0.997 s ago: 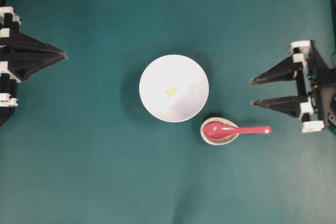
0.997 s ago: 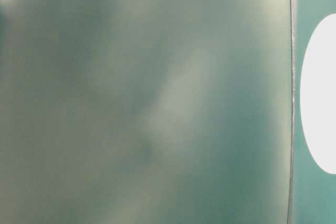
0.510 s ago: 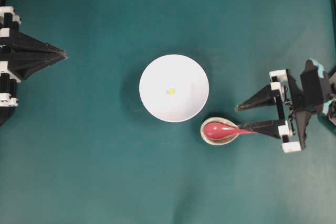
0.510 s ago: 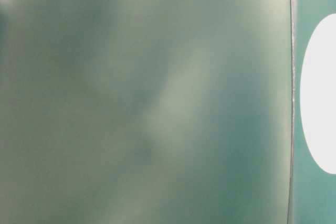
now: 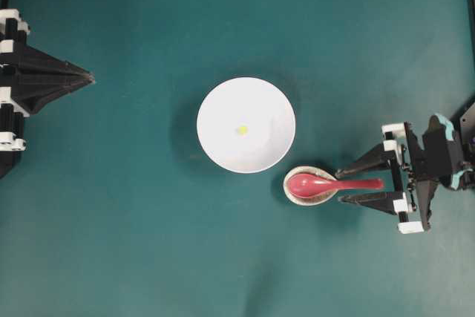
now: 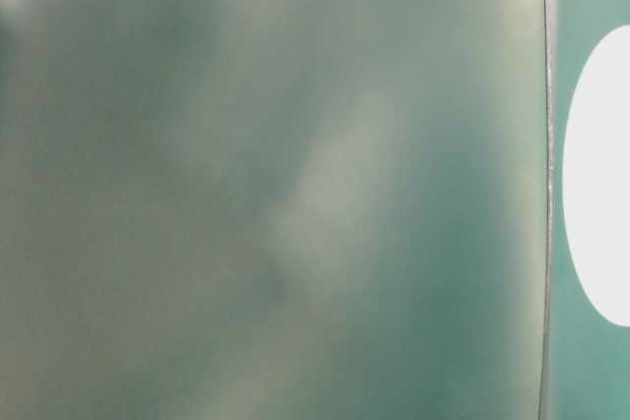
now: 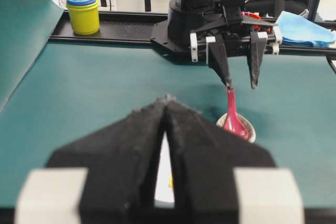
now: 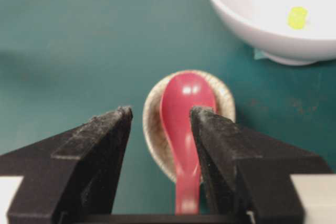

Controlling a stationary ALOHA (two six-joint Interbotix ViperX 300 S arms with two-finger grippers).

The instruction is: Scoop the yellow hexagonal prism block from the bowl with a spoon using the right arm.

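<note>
The white bowl [image 5: 223, 102] stands mid-table with the tiny yellow hexagonal prism block [image 5: 242, 130] inside it. In the right wrist view the block [image 8: 297, 17] shows in the bowl [image 8: 247, 22] at the top right. The red-pink spoon [image 5: 326, 183] lies with its scoop in a speckled rest, handle pointing right. My right gripper [image 5: 340, 185] is open, one finger on each side of the handle. The wrist view shows the spoon [image 8: 186, 103] between the open right gripper [image 8: 160, 111] fingers, nearer the right finger. My left gripper [image 5: 90, 77] is shut at the far left.
The speckled spoon rest [image 5: 291, 192] sits just below and right of the bowl. The left wrist view shows stacked yellow and blue cups [image 7: 83, 11] and a blue cloth [image 7: 304, 27] beyond the table's far edge. The table-level view is a green blur.
My right arm has come in from the right edge and shifted toward the near side, so the spoon handle now lies between its open fingers. The left arm, bowl and block have not moved.
</note>
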